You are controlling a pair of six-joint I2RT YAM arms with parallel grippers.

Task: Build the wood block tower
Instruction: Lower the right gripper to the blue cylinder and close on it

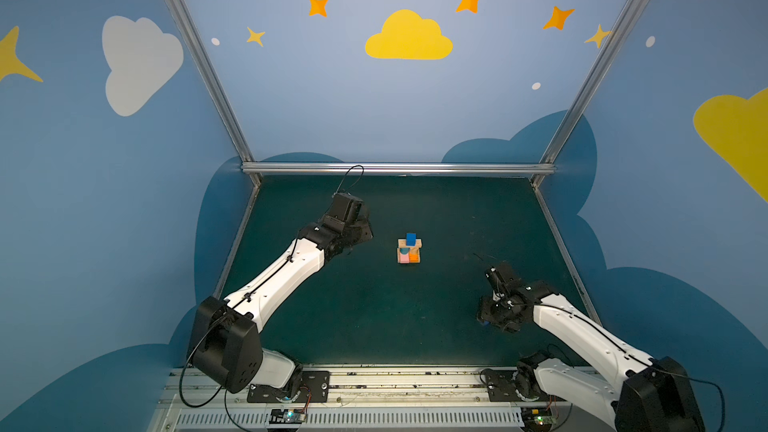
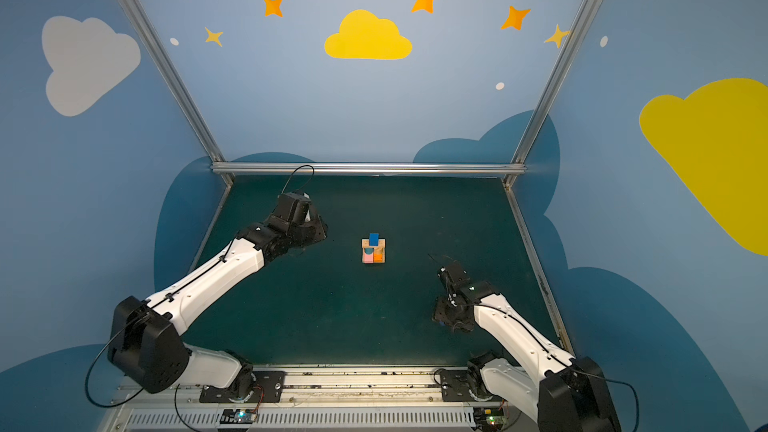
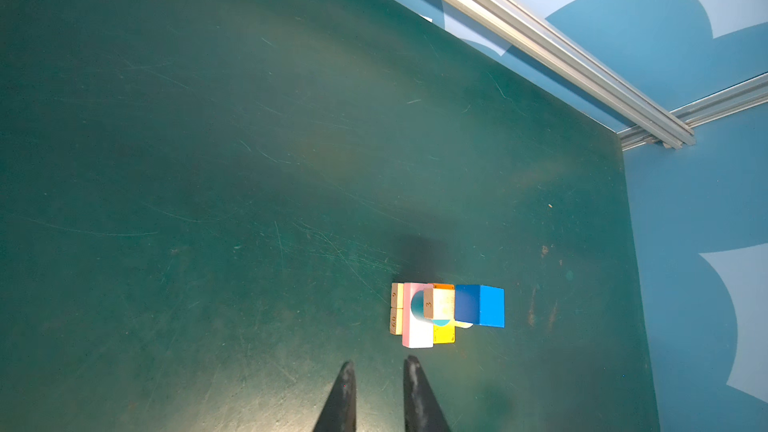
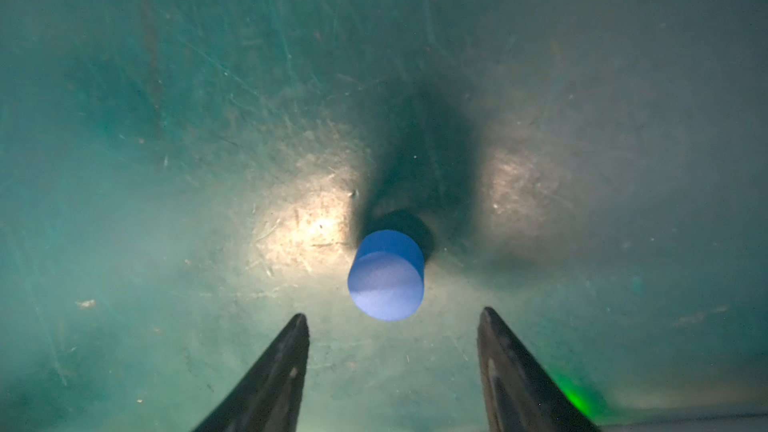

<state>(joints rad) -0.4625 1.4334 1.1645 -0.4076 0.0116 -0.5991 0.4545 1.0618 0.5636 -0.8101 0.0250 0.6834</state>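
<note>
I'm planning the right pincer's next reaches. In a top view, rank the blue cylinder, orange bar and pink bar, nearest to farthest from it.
1. Blue cylinder: right at the tips of the right pincer.
2. Orange bar: on the right side of the tower, toward that pincer.
3. Pink bar: on the tower's left side, beside the orange one.

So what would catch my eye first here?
A small colourful block tower stands mid-table, a blue cube on top. Toward the front right, the right gripper hangs open close to a lone blue cylinder on the green mat.
</note>
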